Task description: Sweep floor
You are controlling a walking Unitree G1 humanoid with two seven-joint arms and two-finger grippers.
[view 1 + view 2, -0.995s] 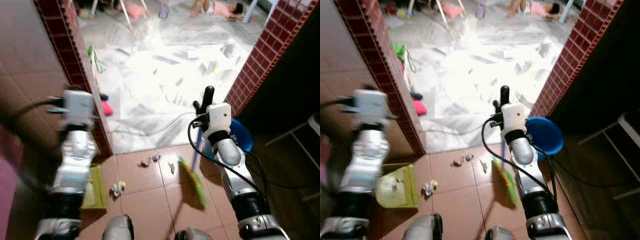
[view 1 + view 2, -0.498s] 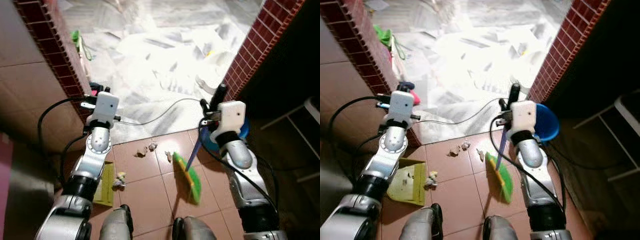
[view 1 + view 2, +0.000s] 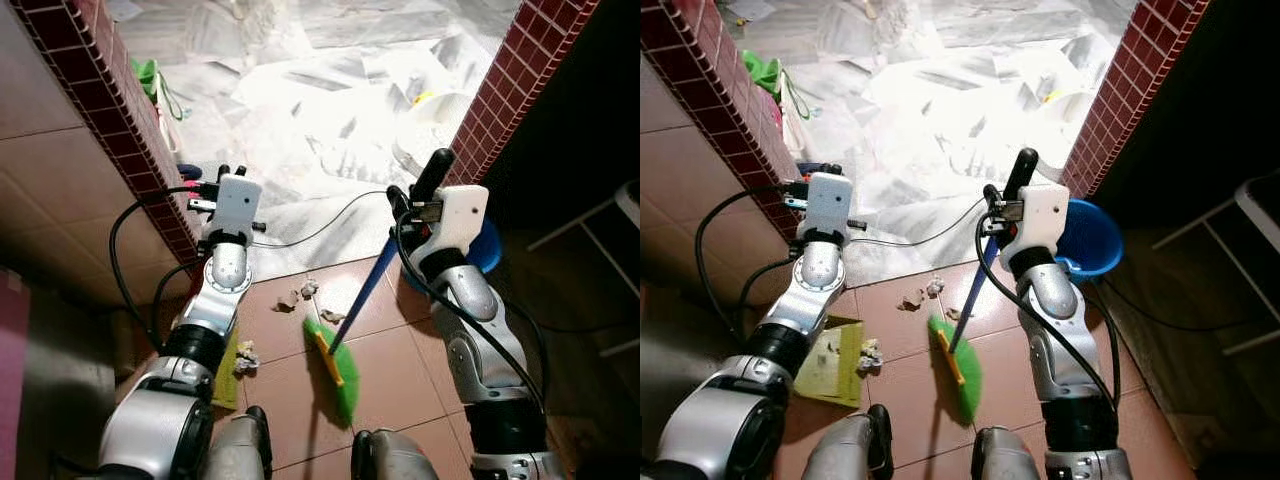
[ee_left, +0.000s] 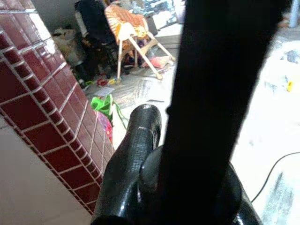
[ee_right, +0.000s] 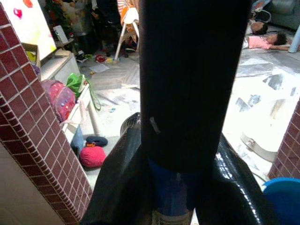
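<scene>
My right gripper (image 3: pixel 418 185) is shut on the blue handle (image 3: pixel 365 290) of a broom, and that handle shows between its fingers (image 5: pixel 187 93) in the right wrist view. The green broom head (image 3: pixel 958 375) rests on the brown tiles just in front of a few crumpled paper scraps (image 3: pixel 922 294). My left gripper (image 3: pixel 818 168) is raised by the brick pillar, holding nothing. Below that arm a yellow-green dustpan (image 3: pixel 835 360) lies on the floor with another scrap (image 3: pixel 872 352) at its lip.
Red brick pillars (image 3: pixel 130 130) (image 3: pixel 510 90) frame a doorway onto a bright marble floor (image 3: pixel 330 110) patterned with grey patches. A blue basin (image 3: pixel 1090 240) sits behind my right arm. A dark cable (image 3: pixel 320 225) crosses the threshold. A person (image 5: pixel 269 40) lies on the far floor.
The camera has tilted and steadied. The broom head has swept left across the tiles toward the scraps and the dustpan. My left arm has come in closer to the middle.
</scene>
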